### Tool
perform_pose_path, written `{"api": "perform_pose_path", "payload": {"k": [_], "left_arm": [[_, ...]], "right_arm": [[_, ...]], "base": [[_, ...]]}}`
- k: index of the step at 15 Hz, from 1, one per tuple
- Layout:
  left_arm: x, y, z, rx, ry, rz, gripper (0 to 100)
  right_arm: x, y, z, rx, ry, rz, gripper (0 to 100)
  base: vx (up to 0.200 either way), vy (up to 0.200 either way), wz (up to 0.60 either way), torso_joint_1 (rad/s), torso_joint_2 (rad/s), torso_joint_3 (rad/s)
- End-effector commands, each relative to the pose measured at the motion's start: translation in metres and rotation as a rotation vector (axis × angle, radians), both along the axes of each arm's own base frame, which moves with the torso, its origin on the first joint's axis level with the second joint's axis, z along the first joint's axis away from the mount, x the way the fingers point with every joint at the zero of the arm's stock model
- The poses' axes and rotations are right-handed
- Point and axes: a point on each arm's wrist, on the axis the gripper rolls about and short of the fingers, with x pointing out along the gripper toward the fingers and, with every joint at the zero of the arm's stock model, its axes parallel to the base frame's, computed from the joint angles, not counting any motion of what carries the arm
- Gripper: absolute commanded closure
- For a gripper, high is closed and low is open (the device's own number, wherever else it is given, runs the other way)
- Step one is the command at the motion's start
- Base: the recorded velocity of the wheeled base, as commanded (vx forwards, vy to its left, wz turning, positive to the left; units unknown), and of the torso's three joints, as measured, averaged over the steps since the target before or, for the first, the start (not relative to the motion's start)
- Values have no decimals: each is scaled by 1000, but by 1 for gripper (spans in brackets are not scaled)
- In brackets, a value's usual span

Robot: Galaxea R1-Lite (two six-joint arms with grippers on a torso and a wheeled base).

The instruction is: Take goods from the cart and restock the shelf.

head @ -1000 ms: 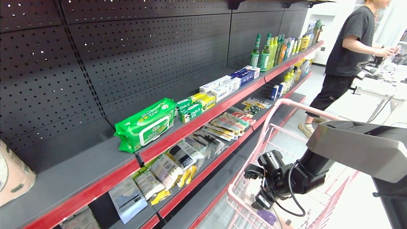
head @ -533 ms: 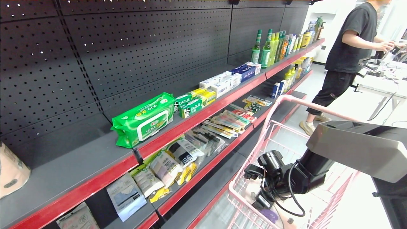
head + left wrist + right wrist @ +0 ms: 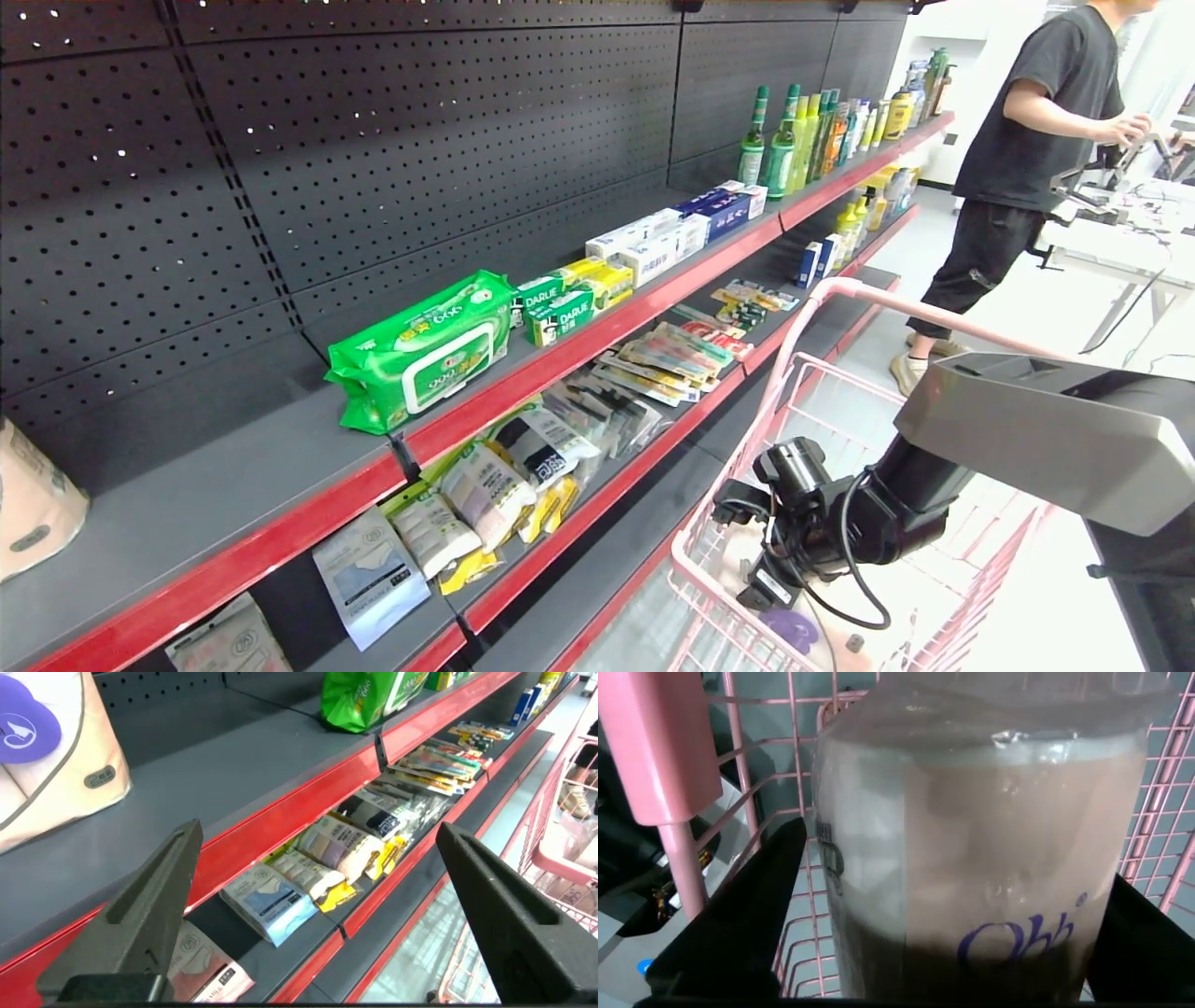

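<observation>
Well, at the far left of the head view a pale roll pack (image 3: 33, 504) sits on the upper shelf (image 3: 233, 485), with bare grey board between it and the green wipes pack (image 3: 420, 350). The left gripper (image 3: 318, 831) hangs by that bare stretch, spread wide with nothing in it. Lower right, the right arm is down inside the pink cart (image 3: 840, 308). The right gripper (image 3: 957, 859) is spread wide with a clear-wrapped tissue pack (image 3: 971, 784) standing between its fingers (image 3: 757, 905); whether they press on it I can't make out. So the pack is dead ahead of the right gripper, apparently on end, and the right arm is plainly the nearer. The free shelf spot lies up and to the left of the cart.
</observation>
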Motion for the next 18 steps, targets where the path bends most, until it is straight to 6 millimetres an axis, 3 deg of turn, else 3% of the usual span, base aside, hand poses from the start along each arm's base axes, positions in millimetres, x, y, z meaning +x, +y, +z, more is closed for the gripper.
{"api": "perform_pose_path", "payload": {"k": [1,7,8,9,10,11,12,16,18], "left_arm": [[0,0,0,0,1,0,0],[0,0,0,0,1,0,0],[0,0,0,0,2,0,0],[0,0,0,0,2,0,0],[0,0,0,0,2,0,0],[0,0,0,0,2,0,0],[0,0,0,0,2,0,0],[0,0,0,0,2,0,0],[0,0,0,0,2,0,0]], "right_arm": [[0,0,-1,2,3,-2,100],[-1,1,-2,11,7,-26,100],[-4,2,6,23,-3,-42,100],[-5,4,34,44,-61,-69,100],[-7,2,48,33,-79,-104,100],[-7,2,49,31,-80,-107,100],[-13,-2,81,64,-99,-189,100],[-19,-17,124,138,-185,-292,100],[-37,-30,146,146,-231,-310,100]], "base": [[0,0,0,0,0,0],[0,0,0,0,0,0],[0,0,0,0,0,0],[0,0,0,0,0,0],[0,0,0,0,0,0],[0,0,0,0,0,0],[0,0,0,0,0,0],[0,0,0,0,0,0],[0,0,0,0,0,0]]}}
